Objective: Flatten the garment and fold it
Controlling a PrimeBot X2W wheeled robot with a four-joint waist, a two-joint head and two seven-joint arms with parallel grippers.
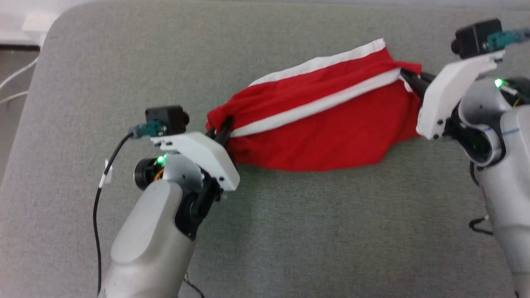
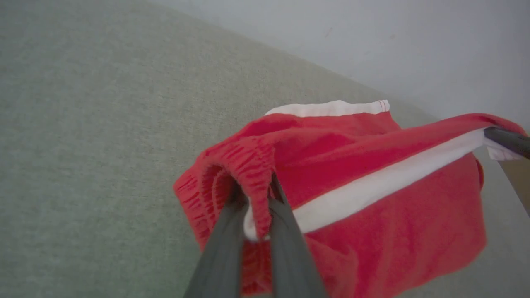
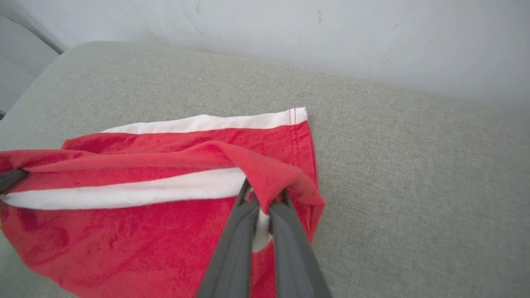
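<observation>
Grey cushion (image 1: pixel 290 231) spreads wide; left gripper (image 1: pixel 224 125), right gripper (image 1: pixel 406 78) pinch garment (image 1: pixel 331 136) at opposite ends.

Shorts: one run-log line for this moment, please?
left gripper: shut on shorts | right gripper: shut on shorts | shorts: stretched between them, not flat

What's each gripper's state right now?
Left gripper: shut on the red shorts, pinching a gathered red edge.
Right gripper: shut on the red shorts, at the opposite end.
</observation>
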